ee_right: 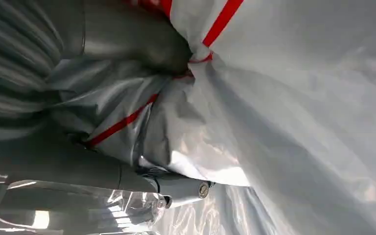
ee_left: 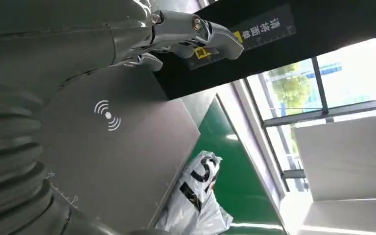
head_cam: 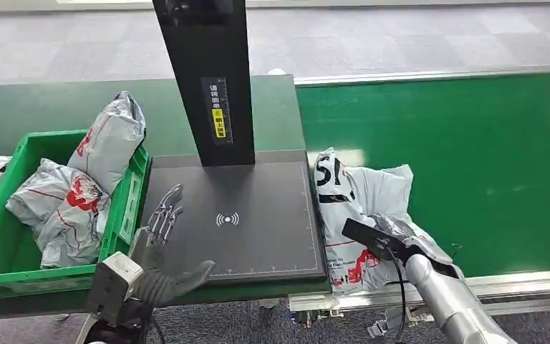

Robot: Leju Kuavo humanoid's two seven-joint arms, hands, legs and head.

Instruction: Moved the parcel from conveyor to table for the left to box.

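A grey-white plastic parcel point(head_cam: 362, 193) with black and red print lies on the green conveyor point(head_cam: 473, 165), right against the right edge of the dark scanner plate point(head_cam: 258, 236). My right hand point(head_cam: 392, 240) sits on the parcel's near end and grips it. In the right wrist view its fingers point(ee_right: 176, 188) dig into the crumpled film of the parcel point(ee_right: 284, 98). My left hand point(head_cam: 162, 215) hovers open over the plate's left edge, fingers point(ee_left: 191, 29) spread and holding nothing. From the left wrist, the parcel point(ee_left: 196, 196) shows past the plate point(ee_left: 117, 156).
A green crate point(head_cam: 14, 276) at the left holds several grey parcels point(head_cam: 64, 208), one leaning over its rim point(head_cam: 111, 136). A black post point(head_cam: 208, 79) rises from the back of the plate. The conveyor stretches away to the right.
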